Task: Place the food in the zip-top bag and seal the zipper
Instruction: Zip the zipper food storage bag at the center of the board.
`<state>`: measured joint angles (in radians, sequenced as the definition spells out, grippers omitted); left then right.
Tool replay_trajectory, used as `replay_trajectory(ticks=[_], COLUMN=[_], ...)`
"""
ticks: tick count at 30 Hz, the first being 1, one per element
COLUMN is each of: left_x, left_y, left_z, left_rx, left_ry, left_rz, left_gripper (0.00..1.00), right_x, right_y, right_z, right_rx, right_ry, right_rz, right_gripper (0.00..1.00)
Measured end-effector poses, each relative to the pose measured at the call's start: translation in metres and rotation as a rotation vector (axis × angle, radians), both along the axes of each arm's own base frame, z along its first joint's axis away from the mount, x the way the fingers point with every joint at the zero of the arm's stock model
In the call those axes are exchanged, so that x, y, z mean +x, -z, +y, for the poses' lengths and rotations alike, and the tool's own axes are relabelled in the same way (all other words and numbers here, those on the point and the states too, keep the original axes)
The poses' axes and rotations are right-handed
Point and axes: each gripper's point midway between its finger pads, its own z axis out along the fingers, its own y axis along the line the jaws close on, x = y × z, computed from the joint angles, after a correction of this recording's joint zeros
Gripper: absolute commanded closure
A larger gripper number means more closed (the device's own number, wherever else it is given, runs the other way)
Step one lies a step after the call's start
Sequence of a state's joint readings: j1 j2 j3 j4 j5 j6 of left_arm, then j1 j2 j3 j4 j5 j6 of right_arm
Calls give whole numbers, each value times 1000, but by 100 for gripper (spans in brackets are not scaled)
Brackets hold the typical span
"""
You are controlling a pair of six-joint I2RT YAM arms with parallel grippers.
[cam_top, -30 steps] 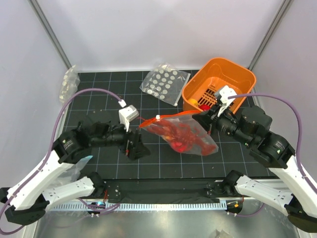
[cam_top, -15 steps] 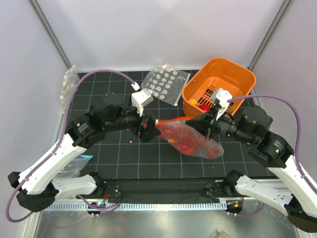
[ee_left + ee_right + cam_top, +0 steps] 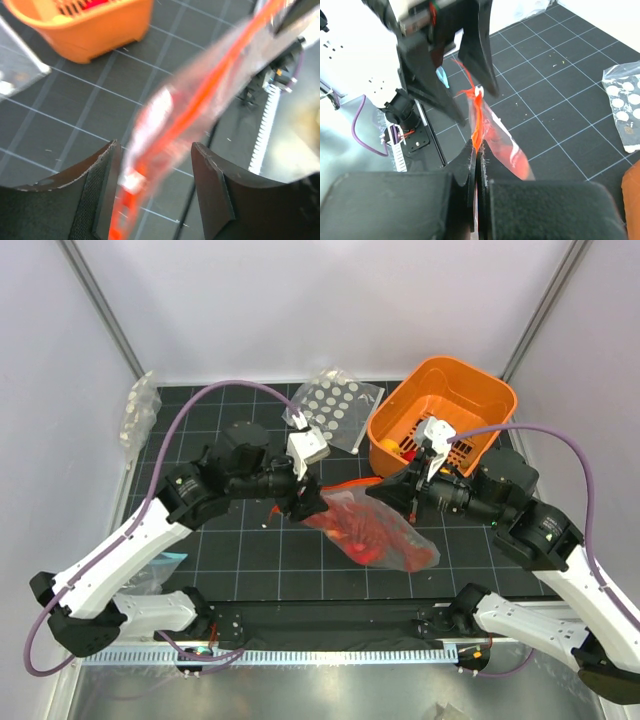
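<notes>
Top view: the left gripper [image 3: 303, 502] has moved toward the right gripper [image 3: 385, 490] with open jaws and is only now closing on the zipper, so sealing isn't nearly done (the food [image 3: 365, 535] sits in the bag [image 3: 405, 540] hanging between them).
Left wrist: jaws spread, with the zipper running between them.
Right wrist: jaws pressed together, pinching the zipper.

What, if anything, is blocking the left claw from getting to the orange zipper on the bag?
Nothing visible is. The zipper runs right between the left gripper and its open fingers, and the right gripper pinches it farther along. The orange basket sits off to the side, not in between.
</notes>
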<state>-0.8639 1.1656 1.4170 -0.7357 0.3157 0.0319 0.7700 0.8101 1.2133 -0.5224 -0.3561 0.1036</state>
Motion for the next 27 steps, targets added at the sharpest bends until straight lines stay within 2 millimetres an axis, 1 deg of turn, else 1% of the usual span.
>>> replay_trajectory(ticks=[1, 3, 4, 6, 7, 8, 13, 14, 16, 17, 18, 19, 20, 22, 24, 27], left_x=[-3, -9, -13, -19, -23, -26, -28, -29, -31, -32, -33, -35, -36, -39, -45, -51], left_y=[6, 18, 25, 36, 39, 39, 36, 32, 19, 12, 4, -5, -13, -20, -19, -9], left_z=[-1, -2, -1, 0, 0, -1, 1, 1, 1, 1, 0, 0, -2, -3, -2, 0], left_rx=[5, 9, 15, 23, 22, 19, 25, 24, 16, 14, 8, 4, -4, -14, -4, 33], left_ry=[13, 32, 36, 46, 55, 66, 67, 68, 75, 82, 90, 102, 115, 132, 149, 158], left_rz=[18, 56, 79, 119, 137, 148, 164, 166, 166, 168, 165, 163, 157, 153, 170, 208], left_gripper=[39, 53, 72, 88, 100, 100, 100, 100, 100, 100, 100, 100, 100, 100, 100, 100], right_x=[1, 2, 3, 4, 4, 5, 6, 6, 5, 5, 5, 5, 4, 5, 7, 11], right_y=[0, 0, 0, 0, 1, 2, 4, 3, 1, 1, 1, 1, 0, 1, 4, 11], right_z=[0, -1, -1, -1, -2, -1, -3, -4, -5, -5, -5, -5, -4, -2, 2, 9], right_rx=[-1, -2, -2, -2, -3, -4, -11, -12, -13, -17, -18, -24, -27, -38, -55, -91], right_ry=[5, 13, 16, 22, 24, 26, 33, 32, 27, 24, 20, 15, 8, -7, -26, -60], right_rz=[0, 0, -1, -2, -1, 0, -20, -29, -48, -59, -65, -78, -88, -109, -124, -140], right_gripper=[99, 99, 99, 99, 98, 91, 70, 60, 41, 26, 21, 12, 10, 5, 3, 4])
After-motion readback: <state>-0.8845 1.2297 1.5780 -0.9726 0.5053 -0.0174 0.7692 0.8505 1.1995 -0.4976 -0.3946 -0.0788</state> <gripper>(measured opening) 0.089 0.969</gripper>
